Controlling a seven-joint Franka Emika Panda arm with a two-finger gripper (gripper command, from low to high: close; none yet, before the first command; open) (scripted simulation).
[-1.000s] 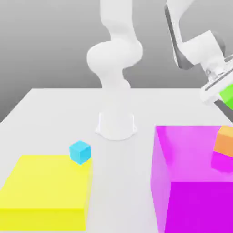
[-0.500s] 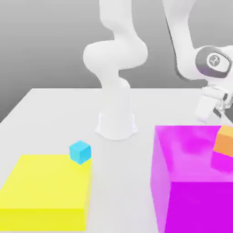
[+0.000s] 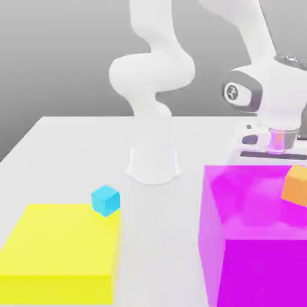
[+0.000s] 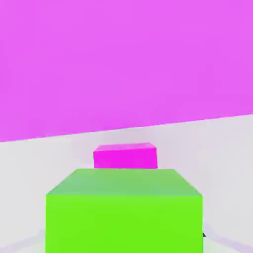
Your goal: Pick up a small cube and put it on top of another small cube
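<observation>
Found, in the exterior view, the white arm [image 3: 153, 72] bent over the table [image 3: 72, 138] with the gripper [image 3: 277, 143] pointed down behind the large magenta block [image 3: 252, 240], on the exterior view's right. Noted an orange cube [image 3: 296, 184] resting on that block near its edge, and a cyan cube [image 3: 105, 200] sitting on the far corner of a flat yellow block [image 3: 60, 240], well apart from the hand. Turned then to the hand view: saw a green cube [image 4: 123, 210] close under the camera, just where the closed fingers would pinch, and so took the hand as clamped shut on it. Saw beyond it a small magenta cube [image 4: 125, 157] lying on the white table [image 4: 39, 158], near the wall of the large magenta block [image 4: 123, 59]. Judged the carry as done or nearly so, with lining up and lowering yet to do. Judged the main risk as an off-centre drop, leaving the green cube overhanging and tipping off the small magenta one. Feared also a release from too high, bouncing the cube away, or a descent too low, shoving the lower cube aside. Counted the nearby magenta wall as a further hazard, likely to catch the hand during any sideways correction.
</observation>
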